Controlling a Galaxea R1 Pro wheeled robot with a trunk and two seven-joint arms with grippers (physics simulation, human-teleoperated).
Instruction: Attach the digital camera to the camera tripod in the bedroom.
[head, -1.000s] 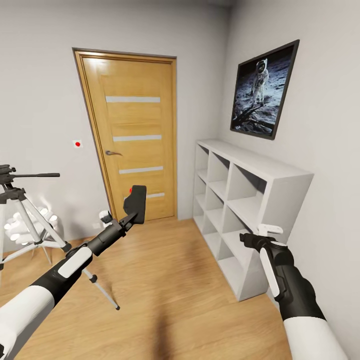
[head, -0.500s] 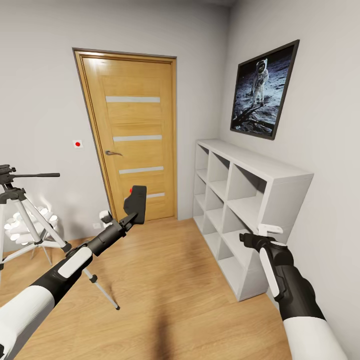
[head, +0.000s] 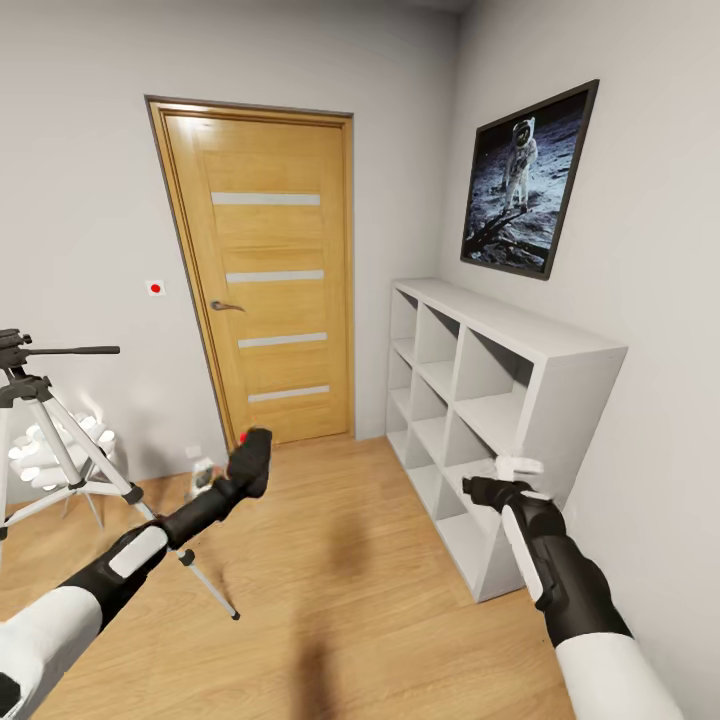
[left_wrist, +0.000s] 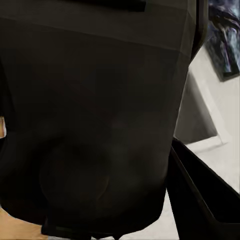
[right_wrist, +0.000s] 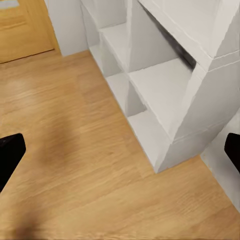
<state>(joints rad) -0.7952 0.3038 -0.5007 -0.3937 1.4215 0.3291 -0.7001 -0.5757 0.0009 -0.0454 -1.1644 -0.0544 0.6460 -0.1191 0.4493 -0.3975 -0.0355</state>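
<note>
The digital camera is a small black body with a red dot on top, held low in front of the wooden door. My left gripper is shut on it. Seen from the left wrist, the camera's dark body is pressed close to the lens, with one black finger beside it. The camera tripod stands at the far left on silver-white legs, its black head and long handle up and to the left of the camera. My right gripper hangs open by the shelves, fingers spread wide over the floor.
A closed wooden door is straight ahead. White cube shelves line the right wall under a framed astronaut picture. A white ball-cluster lamp sits behind the tripod. Light wood floor lies open in the middle.
My left arm has dropped and swung left, carrying the camera from in front of the door's lowest strip to near the door's foot. The right arm has sunk slightly. The room view has not shifted.
</note>
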